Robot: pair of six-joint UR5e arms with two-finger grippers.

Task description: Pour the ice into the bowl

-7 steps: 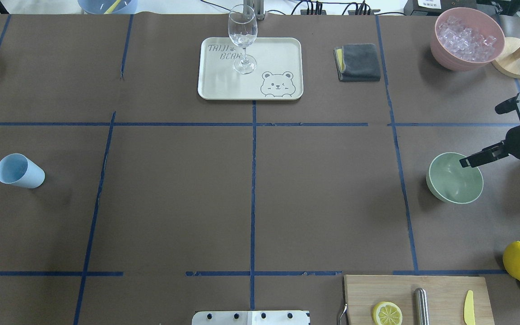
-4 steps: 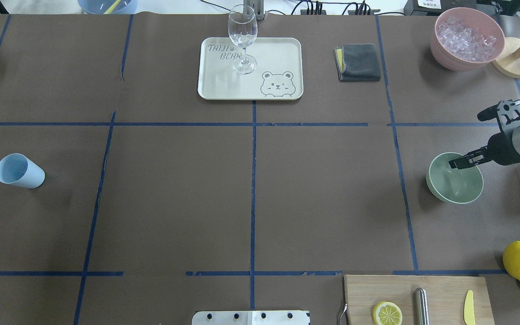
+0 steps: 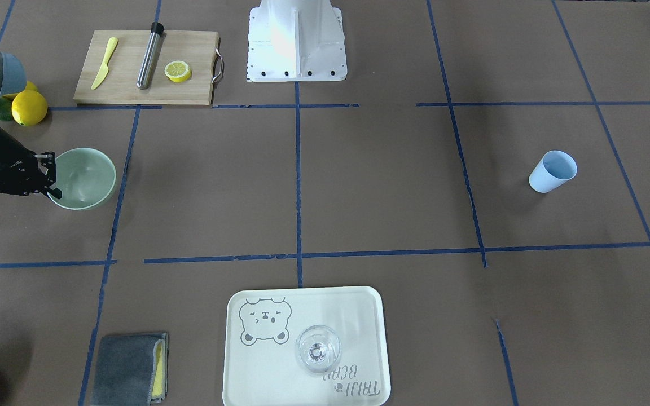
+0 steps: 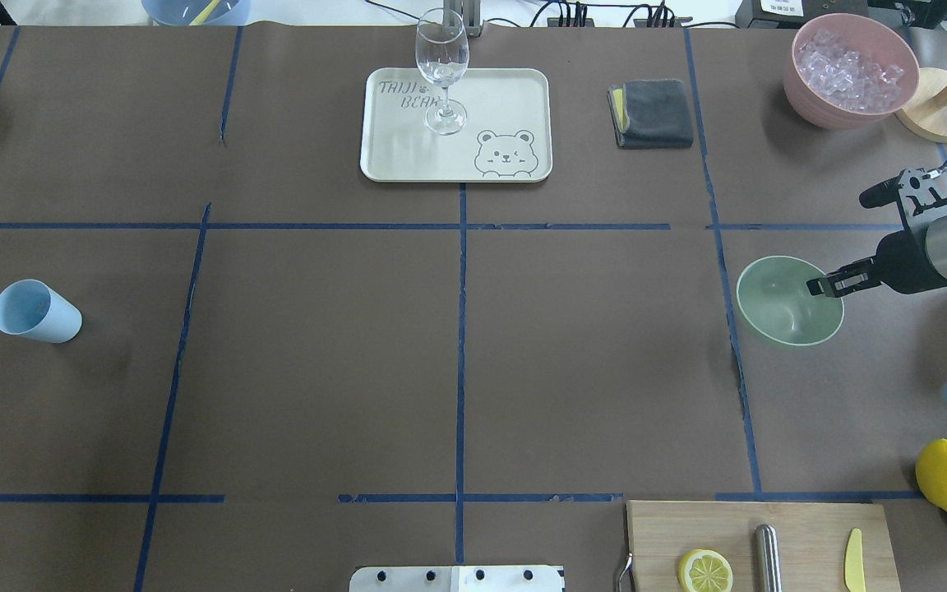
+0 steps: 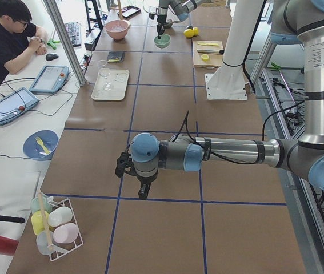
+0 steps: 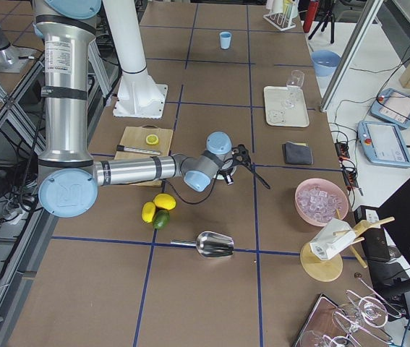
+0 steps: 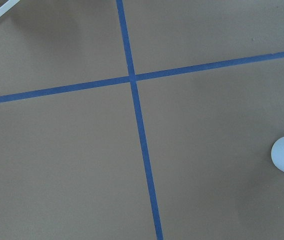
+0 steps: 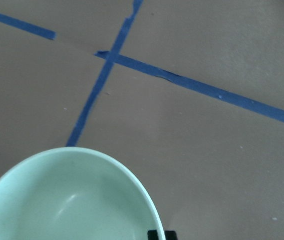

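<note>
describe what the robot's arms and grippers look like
Both arms are silver metal tubes with grey joints, light blue round caps, a printed label on the upright segment and a thin black cable near the wrist: left arm, right arm. The left gripper and right gripper are black with slim fingers.

The bowl [image 4: 778, 308], round, pale mint-green and matte, is seen mouth-up at the right side of the table [image 4: 523, 370], midway between near and far. Its right rim is clamped by the right gripper [image 4: 819, 287], and only smooth green surface is shown inside.
</note>
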